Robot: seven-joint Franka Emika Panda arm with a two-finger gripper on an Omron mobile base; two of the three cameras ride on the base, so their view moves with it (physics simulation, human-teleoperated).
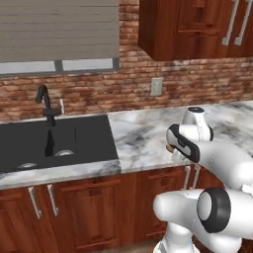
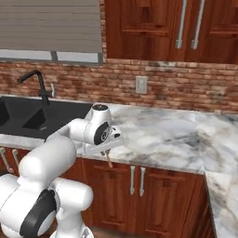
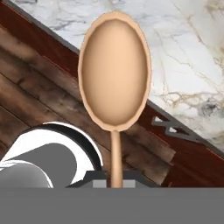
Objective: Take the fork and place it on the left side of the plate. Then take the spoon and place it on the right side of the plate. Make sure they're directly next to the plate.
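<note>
Spoon (image 3: 114, 74) clamped in gripper (image 2: 108, 155); marble counter (image 2: 162, 135); brick backsplash (image 2: 186, 88).

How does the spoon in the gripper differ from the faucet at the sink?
The spoon is light brown; the faucet is black. The spoon is held by its handle in the shut gripper, off the counter; the faucet stands fixed behind the sink. The spoon's handle is straight; the faucet bends at its top. Both are slim.

Spoon (image 3: 114, 74) handle's end behind pincer (image 3: 114, 183)
</note>
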